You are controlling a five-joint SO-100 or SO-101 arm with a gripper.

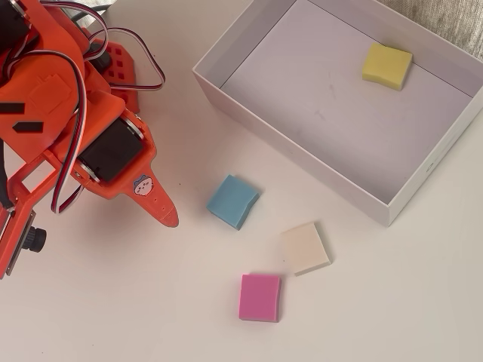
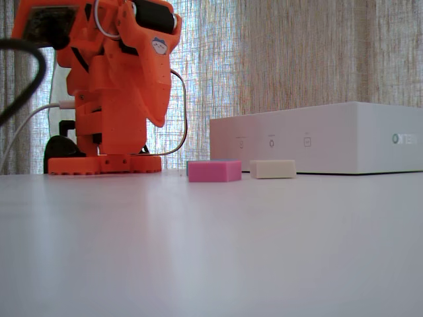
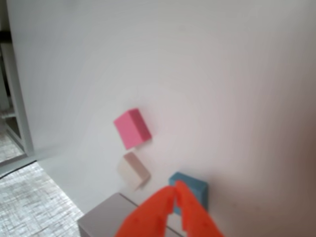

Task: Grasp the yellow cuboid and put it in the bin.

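I see yellow cuboid (image 1: 387, 65) lying flat inside bin (image 1: 302, 151), upper right of overhead view: job looks finished. Fingers (image 3: 176, 193) pressed together, empty, parked clear over counter (image 1: 392, 302) near blue block (image 1: 232, 200).

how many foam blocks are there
4: the yellow cuboid lies inside the bin; the blue block, cream block and pink block lie on the table outside.
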